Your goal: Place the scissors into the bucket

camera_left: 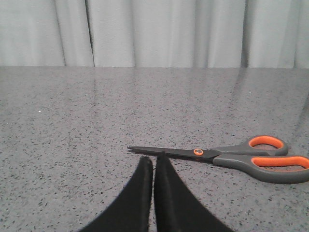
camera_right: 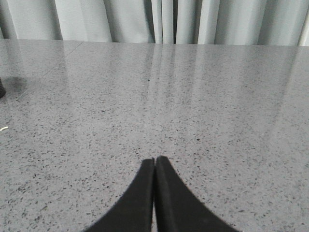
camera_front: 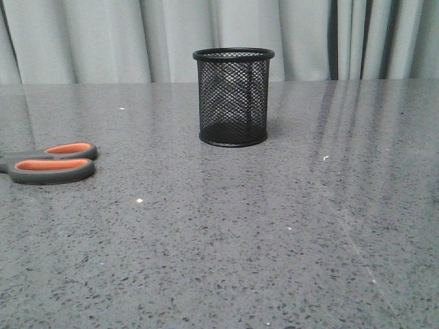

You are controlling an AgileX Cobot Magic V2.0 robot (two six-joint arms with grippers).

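Observation:
The scissors point(camera_front: 51, 163) lie flat at the table's left edge in the front view, where only the grey handles with orange-lined loops show. The left wrist view shows them whole point(camera_left: 227, 157), blades closed. My left gripper point(camera_left: 153, 158) is shut and empty, its tips just short of the blades. The bucket point(camera_front: 233, 96), a black wire-mesh cup, stands upright at the middle back of the table. My right gripper point(camera_right: 155, 160) is shut and empty over bare table. Only a dark sliver of my right gripper shows in the front view.
The grey speckled table point(camera_front: 274, 240) runs back to a pale curtain point(camera_front: 103, 34). A dark edge at the left border of the right wrist view point(camera_right: 1, 89) cannot be identified.

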